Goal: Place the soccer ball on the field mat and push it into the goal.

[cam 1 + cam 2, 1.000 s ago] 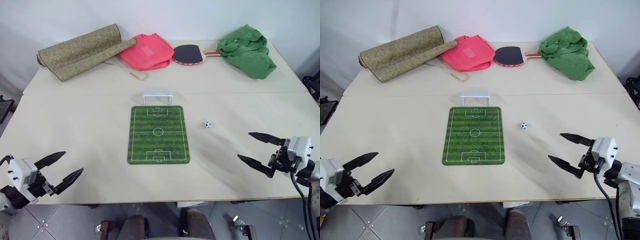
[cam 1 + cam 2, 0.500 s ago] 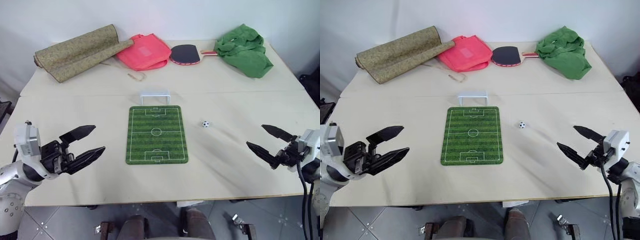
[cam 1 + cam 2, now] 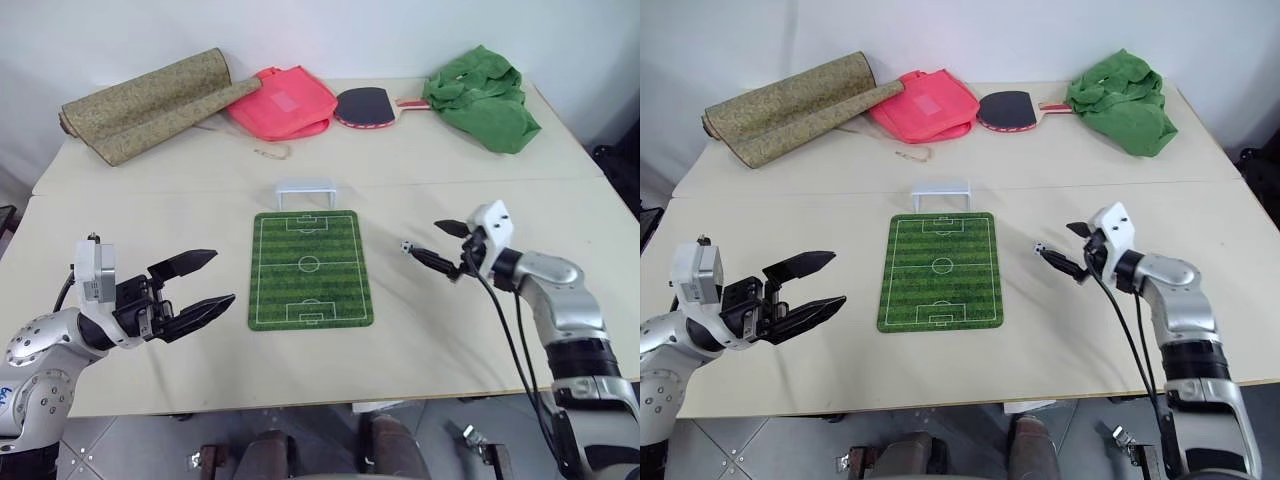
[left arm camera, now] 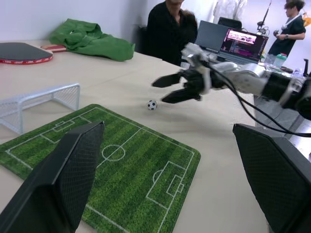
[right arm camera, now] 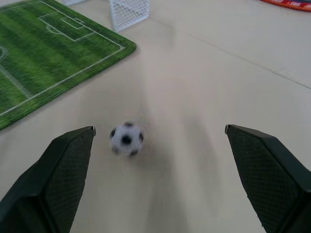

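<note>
The soccer ball [image 3: 405,246], a tiny white sphere with black patches, is seen lying on the bare tabletop [image 3: 150,210], just beside the right edge of the field mat [image 3: 309,268] and not on it. The mat is flat, striped green, with white pitch lines and rounded corners. The white goal [image 3: 305,190] is set at the mat's far end. The right tool [image 3: 443,244] is held released, its fingers spread near the ball without touching it. The left tool [image 3: 196,285] is likewise spread wide, empty, left of the mat.
</note>
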Motion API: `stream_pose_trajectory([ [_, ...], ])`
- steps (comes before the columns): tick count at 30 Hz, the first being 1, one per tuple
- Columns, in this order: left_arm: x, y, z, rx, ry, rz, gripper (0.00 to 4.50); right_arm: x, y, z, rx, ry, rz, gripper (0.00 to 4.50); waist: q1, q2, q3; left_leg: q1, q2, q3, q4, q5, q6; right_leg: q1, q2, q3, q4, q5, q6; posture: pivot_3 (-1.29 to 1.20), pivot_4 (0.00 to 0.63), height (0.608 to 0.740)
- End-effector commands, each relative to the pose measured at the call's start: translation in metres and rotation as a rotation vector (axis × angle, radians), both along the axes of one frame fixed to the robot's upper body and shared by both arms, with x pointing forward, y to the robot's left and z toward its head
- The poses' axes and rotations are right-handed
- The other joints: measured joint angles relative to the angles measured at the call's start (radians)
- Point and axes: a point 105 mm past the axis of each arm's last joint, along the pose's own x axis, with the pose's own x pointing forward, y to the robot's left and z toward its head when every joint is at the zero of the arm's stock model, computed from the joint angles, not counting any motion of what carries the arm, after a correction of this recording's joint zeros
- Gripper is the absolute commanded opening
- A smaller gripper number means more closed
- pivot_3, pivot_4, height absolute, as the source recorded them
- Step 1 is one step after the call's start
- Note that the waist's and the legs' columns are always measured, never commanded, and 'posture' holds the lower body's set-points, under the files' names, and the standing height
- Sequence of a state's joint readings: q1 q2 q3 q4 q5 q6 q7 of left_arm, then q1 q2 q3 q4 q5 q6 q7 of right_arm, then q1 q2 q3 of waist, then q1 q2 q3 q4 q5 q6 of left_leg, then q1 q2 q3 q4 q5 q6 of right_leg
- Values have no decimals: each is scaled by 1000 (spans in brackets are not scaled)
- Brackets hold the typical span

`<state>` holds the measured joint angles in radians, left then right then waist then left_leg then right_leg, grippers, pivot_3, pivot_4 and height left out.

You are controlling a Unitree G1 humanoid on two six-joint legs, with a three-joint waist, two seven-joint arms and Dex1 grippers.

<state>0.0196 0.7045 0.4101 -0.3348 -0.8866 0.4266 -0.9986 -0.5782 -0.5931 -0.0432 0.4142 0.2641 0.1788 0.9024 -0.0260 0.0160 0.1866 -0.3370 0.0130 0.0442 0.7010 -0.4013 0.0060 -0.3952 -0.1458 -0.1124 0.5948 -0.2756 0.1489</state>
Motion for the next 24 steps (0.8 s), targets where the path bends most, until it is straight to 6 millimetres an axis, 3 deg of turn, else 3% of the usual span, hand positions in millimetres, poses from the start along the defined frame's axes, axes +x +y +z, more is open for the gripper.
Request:
stream_pose_trajectory([
  [1,-4,0,2,-6,-7,-10,4500,11,8,3,-19,-11,3,4471,-1,0,0,0,0,0,0,0,0,0,0,0,0,0,0,0,150,740],
  [3,-4,-1,1,-2,-5,-10,4500,14,14,5,-27,-13,23,4471,-2,0,0,-1,0,0,0,0,0,0,0,0,-1,0,0,0,150,740],
  [5,-5,0,-1,7,-2,-7,4500,16,17,3,-37,-11,34,3961,-2,0,0,-1,0,0,0,0,0,0,0,0,-1,0,0,0,150,740],
  [15,-7,6,-2,26,-4,15,4500,9,25,2,-30,-7,95,721,-3,0,0,-1,0,0,0,0,0,0,0,-1,-1,0,0,0,150,740],
  [19,-7,7,-2,27,-2,18,4500,5,30,9,-8,-42,131,708,-2,0,0,-1,0,0,0,0,0,0,0,-1,-1,0,0,0,150,740],
  [24,-5,7,-1,28,-29,13,4500,-4,47,44,114,-164,259,708,-4,0,0,-1,0,0,-1,0,0,0,0,-1,-1,0,0,0,150,740],
])
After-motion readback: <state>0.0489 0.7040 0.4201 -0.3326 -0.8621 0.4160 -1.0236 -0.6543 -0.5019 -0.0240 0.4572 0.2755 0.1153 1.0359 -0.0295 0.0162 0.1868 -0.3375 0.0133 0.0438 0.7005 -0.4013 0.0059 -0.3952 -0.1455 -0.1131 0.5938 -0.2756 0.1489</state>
